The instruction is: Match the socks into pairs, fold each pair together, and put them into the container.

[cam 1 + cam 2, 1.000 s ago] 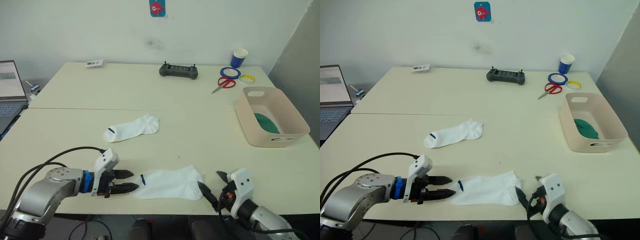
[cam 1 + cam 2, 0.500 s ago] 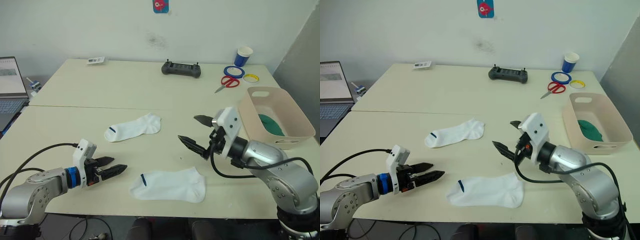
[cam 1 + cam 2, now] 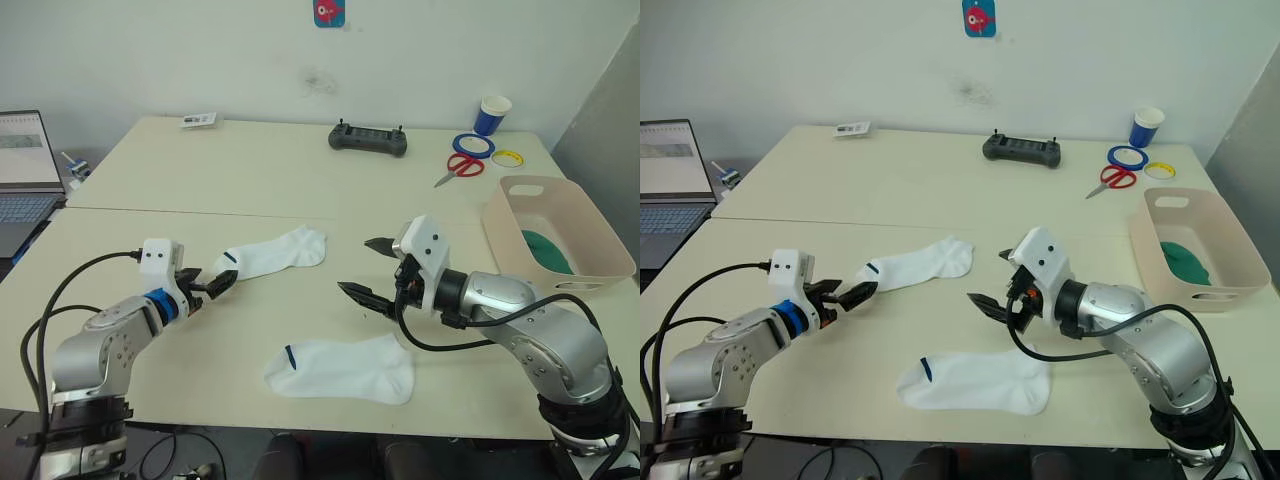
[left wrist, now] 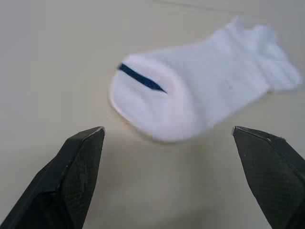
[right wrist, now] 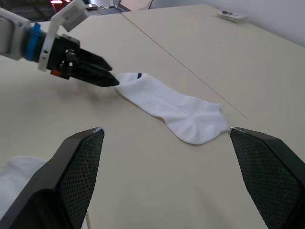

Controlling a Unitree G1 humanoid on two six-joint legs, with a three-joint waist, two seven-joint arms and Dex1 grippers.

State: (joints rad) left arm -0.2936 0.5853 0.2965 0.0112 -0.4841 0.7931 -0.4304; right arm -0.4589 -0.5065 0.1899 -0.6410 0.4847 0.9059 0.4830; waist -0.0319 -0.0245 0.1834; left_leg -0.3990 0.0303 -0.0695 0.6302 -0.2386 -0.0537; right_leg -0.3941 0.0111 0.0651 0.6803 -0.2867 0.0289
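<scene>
While both arms were low over the nearer white sock (image 3: pixel 342 366) a second ago, they are now lifting away from it, and the left gripper (image 3: pixel 216 286) is swinging out to the farther white sock (image 3: pixel 273 253). Judged from this shift, the robot is beginning to gather the white pair, fetching the far sock so that it can be laid on the near one.

The left gripper is reaching with its fingers spread wide and holding nothing; in the left wrist view the far sock's toe end, marked by the dark blue stripe (image 4: pixel 141 78), is lying just ahead of and between the fingertips. This sock is lying flat, its long axis running away from the left gripper, toe nearest the fingertips and cuff pointing onward and toward the right gripper (image 3: pixel 370 268).

The right gripper is hovering with its fingers also wide apart and empty, the far sock's cuff lying ahead of it, just short of its fingertips. The nearer sock is resting flat below and slightly behind that gripper, its long axis running roughly across the space between the two arms, striped toe toward the left gripper's side.

The container (image 3: pixel 600 258) is standing well beyond the right gripper's outer side, with a dark green bundle (image 3: pixel 545 249) lying inside it, suggesting one pair is already stowed.
</scene>
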